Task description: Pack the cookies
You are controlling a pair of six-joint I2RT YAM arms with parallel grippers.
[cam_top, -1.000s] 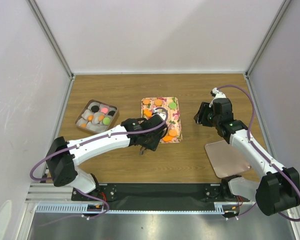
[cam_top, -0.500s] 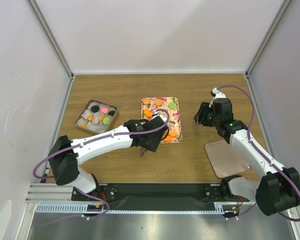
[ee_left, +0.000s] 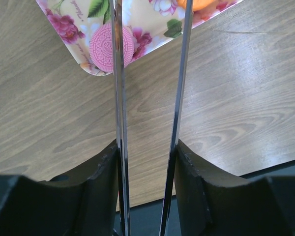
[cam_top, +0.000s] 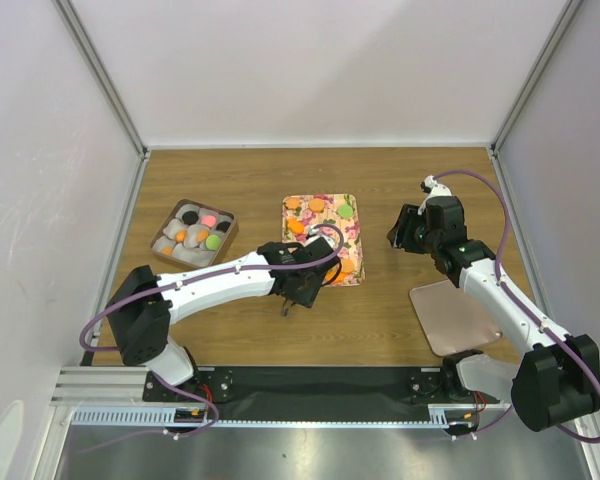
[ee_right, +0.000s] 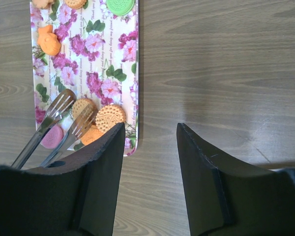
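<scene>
Left jaws are clamping tongs [ee_left: 181, 73] over the cookies [ee_right: 110, 117] on the tray [ee_right: 95, 66]; right jaws are hanging part-open, empty.

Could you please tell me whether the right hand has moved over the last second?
No. The right hand sits at the same spot, just right of the floral tray.

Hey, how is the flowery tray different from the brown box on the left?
The floral tray is flat and patterned, its cookies lying loose; the brown box is plain and walled, its cookies sitting in white paper cups. The tray lies centrally, the box further left. Both hold coloured cookies.
</scene>
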